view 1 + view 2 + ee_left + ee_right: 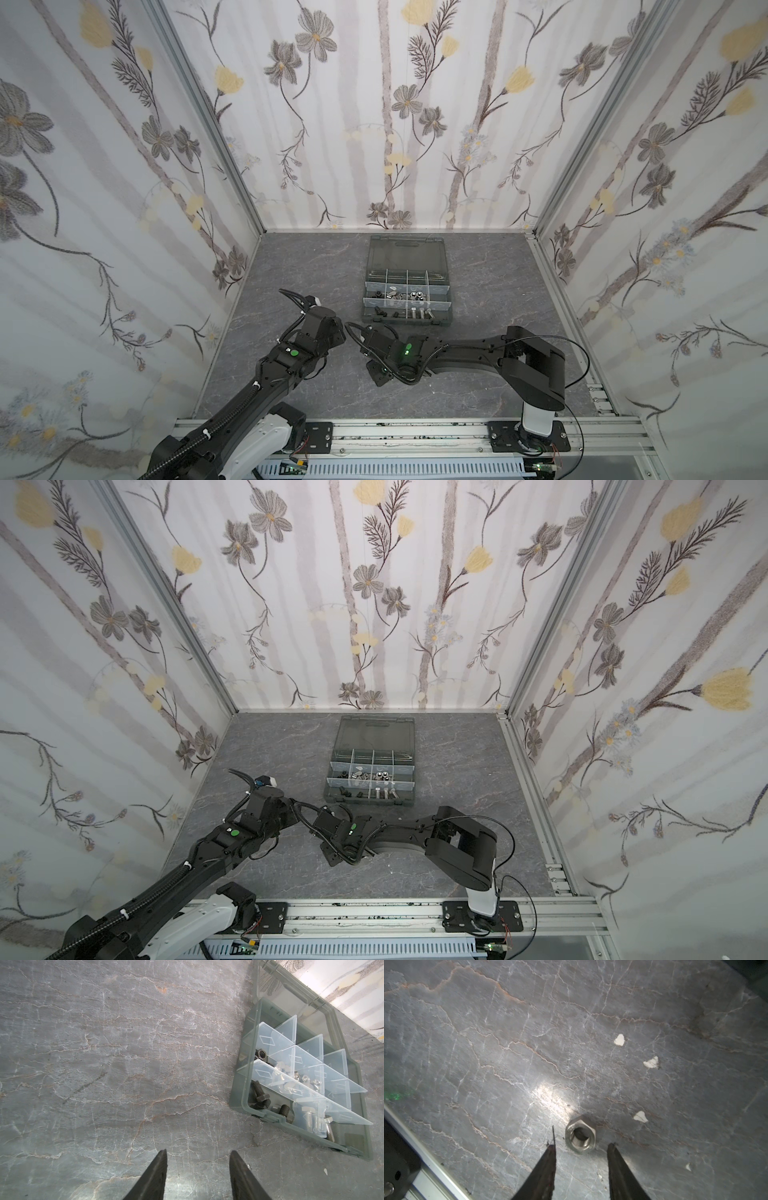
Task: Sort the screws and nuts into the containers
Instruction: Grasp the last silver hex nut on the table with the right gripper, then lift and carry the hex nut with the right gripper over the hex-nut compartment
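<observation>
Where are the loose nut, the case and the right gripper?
nut (581, 1122): right wrist view, on its flat face beside the bore.
case (242, 1084): left wrist view, on its outer wall.
right gripper (582, 1144): right wrist view, midway between its fingertips.

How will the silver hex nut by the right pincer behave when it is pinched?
The silver hex nut lies flat, hole upward, so it probably will not roll. It looks like solid metal: stiff, likely heavy for its size. Shiny faces on the glossy table may let it slide from the right pincer.
</observation>
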`<state>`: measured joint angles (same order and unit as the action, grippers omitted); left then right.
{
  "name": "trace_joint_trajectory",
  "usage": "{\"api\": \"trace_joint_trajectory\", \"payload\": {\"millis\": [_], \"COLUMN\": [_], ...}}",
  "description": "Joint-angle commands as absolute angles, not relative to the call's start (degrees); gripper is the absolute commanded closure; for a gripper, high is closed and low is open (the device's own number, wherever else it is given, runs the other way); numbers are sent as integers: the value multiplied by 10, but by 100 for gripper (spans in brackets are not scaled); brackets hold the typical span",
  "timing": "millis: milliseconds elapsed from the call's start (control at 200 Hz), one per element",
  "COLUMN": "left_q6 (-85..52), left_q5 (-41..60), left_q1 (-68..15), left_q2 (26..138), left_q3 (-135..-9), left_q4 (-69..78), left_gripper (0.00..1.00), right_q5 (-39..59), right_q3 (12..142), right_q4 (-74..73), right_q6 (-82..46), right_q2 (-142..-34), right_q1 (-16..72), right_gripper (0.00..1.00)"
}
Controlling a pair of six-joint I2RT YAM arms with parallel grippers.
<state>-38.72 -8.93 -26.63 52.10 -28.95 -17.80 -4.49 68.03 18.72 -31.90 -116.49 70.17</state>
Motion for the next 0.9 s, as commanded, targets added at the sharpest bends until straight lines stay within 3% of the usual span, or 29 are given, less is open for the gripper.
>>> {"api": "trace_joint_trajectory", "payload": {"millis": [0,894], "left_q6": [-395,-406], "left_q5": [-88,-84], "left_q1": [-265,-265], "left_q2": [517,509], "left_q3": [-285,-276], "left_q4": [-173,-172], "left_gripper": [49,49], "right_q5": [-60,-85], "right_q3": [690,719], "right_q4": [190,212], "right_q6": [-319,-302], "right_q2": [-1174,-1206], "right_q1": [704,707], "right_gripper": [59,78]}}
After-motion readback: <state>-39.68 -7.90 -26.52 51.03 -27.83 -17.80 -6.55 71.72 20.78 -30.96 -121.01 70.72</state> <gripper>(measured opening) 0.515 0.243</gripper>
